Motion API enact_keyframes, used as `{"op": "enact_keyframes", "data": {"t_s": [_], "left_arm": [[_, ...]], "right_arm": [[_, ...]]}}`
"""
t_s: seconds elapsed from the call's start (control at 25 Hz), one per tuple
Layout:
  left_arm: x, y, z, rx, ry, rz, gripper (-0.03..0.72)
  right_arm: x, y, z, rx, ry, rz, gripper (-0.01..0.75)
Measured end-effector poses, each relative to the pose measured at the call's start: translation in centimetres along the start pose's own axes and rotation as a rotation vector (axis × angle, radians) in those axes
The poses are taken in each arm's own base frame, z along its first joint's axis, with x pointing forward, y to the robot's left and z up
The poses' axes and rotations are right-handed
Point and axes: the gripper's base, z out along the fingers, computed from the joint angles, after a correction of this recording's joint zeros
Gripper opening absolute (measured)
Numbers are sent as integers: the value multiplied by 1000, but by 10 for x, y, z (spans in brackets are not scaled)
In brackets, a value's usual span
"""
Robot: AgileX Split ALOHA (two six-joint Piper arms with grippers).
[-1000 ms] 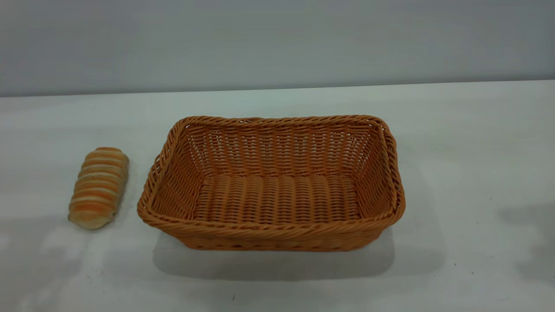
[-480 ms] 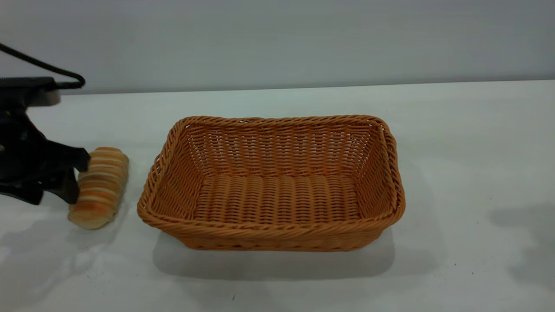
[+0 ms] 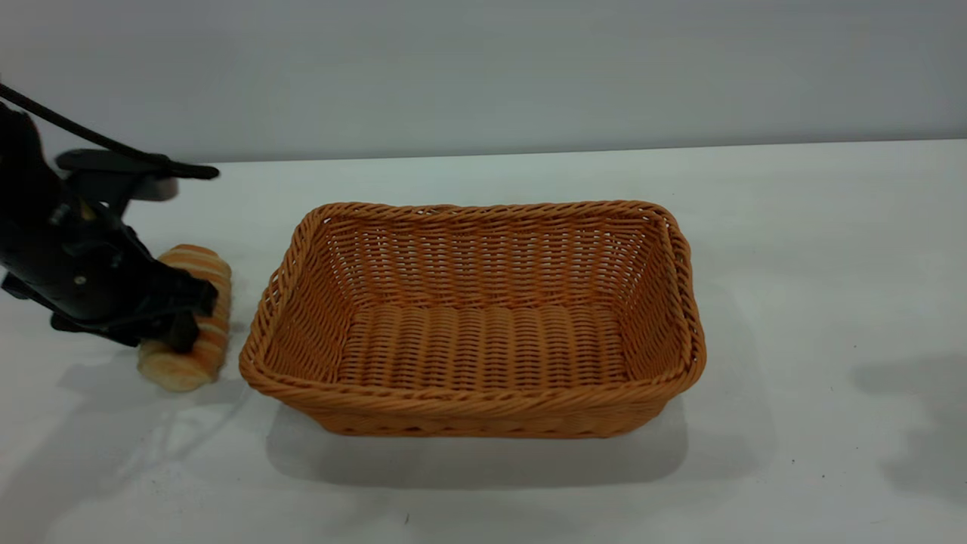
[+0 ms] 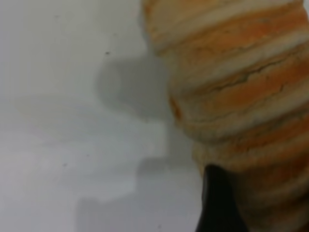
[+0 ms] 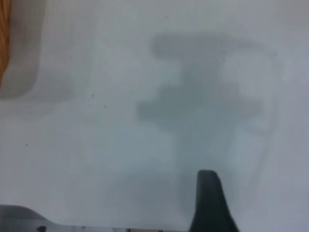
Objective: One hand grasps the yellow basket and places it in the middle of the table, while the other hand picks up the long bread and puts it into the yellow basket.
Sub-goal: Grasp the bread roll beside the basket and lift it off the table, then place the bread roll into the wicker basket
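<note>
Wicker yellow basket (image 3: 472,317) stood mid-surface (image 3: 793,249); left hand (image 3: 185,313) straddled the long bread (image 3: 198,355), grip state indeterminable; right hand was empty, whether open or closed likewise unclear.

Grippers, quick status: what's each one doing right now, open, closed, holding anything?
Left gripper: fingers straddle the long bread on the table; a firm grip cannot be told.
Right gripper: one fingertip over bare table, empty; open or closed cannot be told.

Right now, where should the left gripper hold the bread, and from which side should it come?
Probably across the middle of the bread, coming from above. The bread lies flat on the table beside the basket, long and narrow, so fingers close best across its short width. The left gripper is already there, at its midsection.
</note>
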Motion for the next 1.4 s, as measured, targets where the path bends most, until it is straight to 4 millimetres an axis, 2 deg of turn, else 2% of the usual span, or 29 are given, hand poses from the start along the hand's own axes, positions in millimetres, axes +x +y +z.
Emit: {"op": "enact_keyframes", "data": {"t_s": [0.12, 0.2, 0.32, 0.4, 0.44, 0.56, 0.72, 0.8, 0.88, 1.0, 1.24, 1.32, 1.4], "left_arm": [[4, 0, 8, 4, 8, 1, 474], [4, 0, 11, 5, 9, 0, 425], [3, -1, 11, 5, 8, 2, 252], [2, 0, 8, 3, 5, 3, 100], [0, 0, 5, 0, 7, 2, 75], [-8, 2, -16, -13, -2, 1, 75], [-37, 0, -78, -21, -163, 7, 75], [-46, -12, -107, -8, -241, 37, 75], [-49, -29, -124, 14, -269, 81, 75], [-43, -63, -129, 57, -250, 169, 75], [-22, -133, -119, 159, -227, 355, 84], [-17, -146, -117, 181, -228, 390, 120], [-14, -154, -114, 191, -221, 410, 195]], "right_arm": [[0, 0, 0, -1, -1, 0, 536], [0, 0, 0, -2, -2, 1, 536], [-1, 0, 0, -1, -12, 1, 536], [-1, 0, 0, -1, -14, 1, 536], [-1, 0, 0, -1, -15, 1, 536], [-1, 0, 0, -1, -15, 1, 534], [-1, 0, 0, -1, -15, 1, 525], [-1, 0, 0, -1, -15, 1, 525], [-1, 0, 0, -1, -15, 1, 525], [-1, 0, 0, -1, -15, 1, 522], [-1, 0, 0, -1, -15, 1, 523], [-1, 0, 0, -1, -16, 1, 523], [-1, 0, 0, -1, -16, 1, 523]]}}
